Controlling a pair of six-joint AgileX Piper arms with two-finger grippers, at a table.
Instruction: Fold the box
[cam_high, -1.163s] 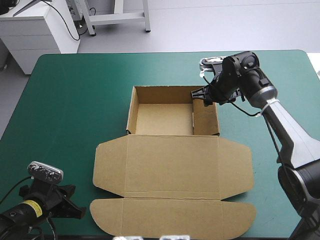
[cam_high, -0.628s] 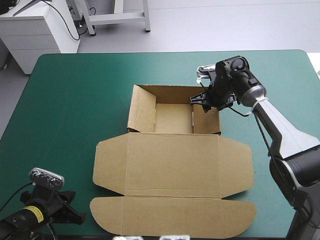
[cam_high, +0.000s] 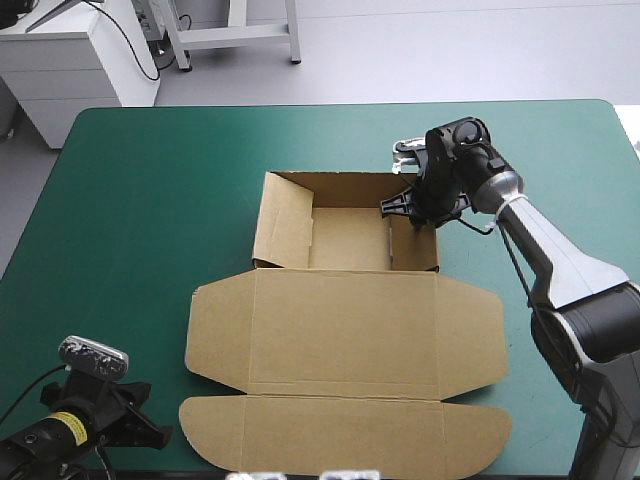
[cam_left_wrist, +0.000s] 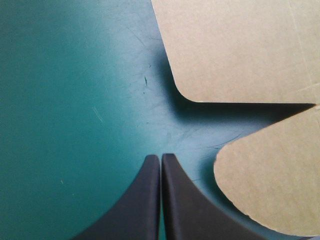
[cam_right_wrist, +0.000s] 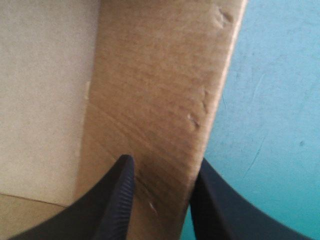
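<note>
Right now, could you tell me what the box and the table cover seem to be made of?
The box: brown board, matte, likely cardboard; creased fold lines and small dents show. The table cover: teal-green, smooth, with fine scratches; perhaps a rubber or vinyl mat, unclear.

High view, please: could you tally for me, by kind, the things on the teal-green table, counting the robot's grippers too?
box, brown: 1
grippers, black: 2 (left gripper, right gripper)
Total: 3
</note>
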